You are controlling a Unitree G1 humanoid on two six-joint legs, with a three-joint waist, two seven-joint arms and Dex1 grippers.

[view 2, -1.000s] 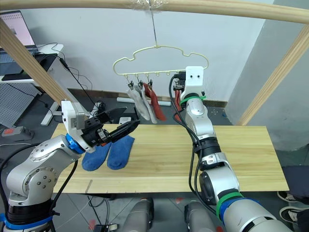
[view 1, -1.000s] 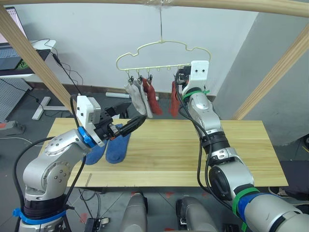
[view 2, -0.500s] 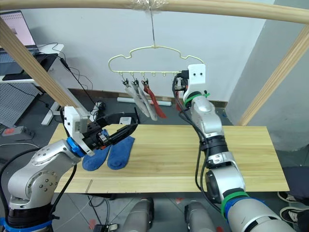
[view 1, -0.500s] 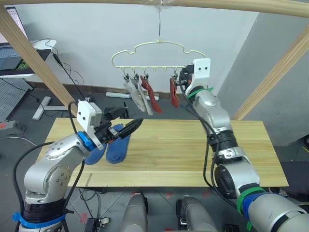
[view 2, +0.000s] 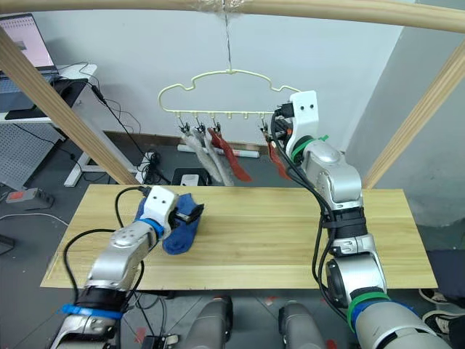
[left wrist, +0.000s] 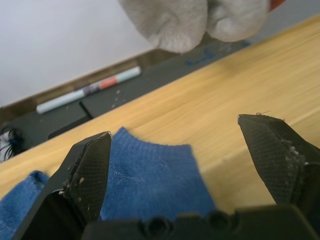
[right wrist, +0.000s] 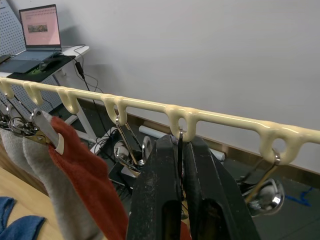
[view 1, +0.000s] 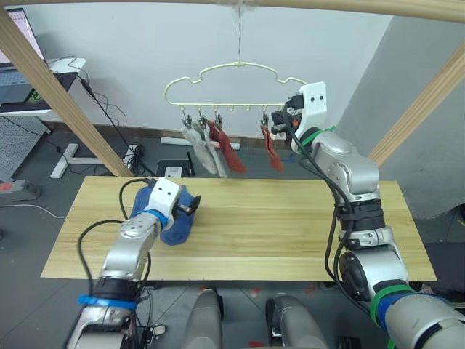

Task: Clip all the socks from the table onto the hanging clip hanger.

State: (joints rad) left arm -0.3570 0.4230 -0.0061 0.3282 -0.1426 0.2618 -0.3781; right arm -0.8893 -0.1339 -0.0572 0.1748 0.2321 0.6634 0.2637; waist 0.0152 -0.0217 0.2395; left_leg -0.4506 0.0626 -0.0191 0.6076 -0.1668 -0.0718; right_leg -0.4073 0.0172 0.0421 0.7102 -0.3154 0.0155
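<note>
A thin pale-yellow wire clip hanger [view 1: 240, 80] with a cloud-like outline hangs by its top hook from a round wooden bar [view 1: 349, 7] above the far edge of the long light wooden plank surface [view 1: 290, 225]. Two light grey ankle socks [view 1: 203, 149] and one rust-red ankle sock [view 1: 224, 145] hang side by side from clips toward the hanger's left end. A second rust-red ankle sock [view 1: 273, 149] hangs near the hanger's right end, apart from the other three.

The right gripper [right wrist: 181, 165] is raised to the hanger's lower bar, its two black fingers pressed together on a small metal clip [right wrist: 180, 150], just above that second rust-red sock.

The left gripper [left wrist: 180, 165] is low over the left part of the surface with its fingers spread wide and holding nothing. Two blue ankle socks [view 2: 182, 222] lie flat there near the left end, side by side, right at the gripper. In the left wrist view, the nearer blue sock lies between the parted fingers.
</note>
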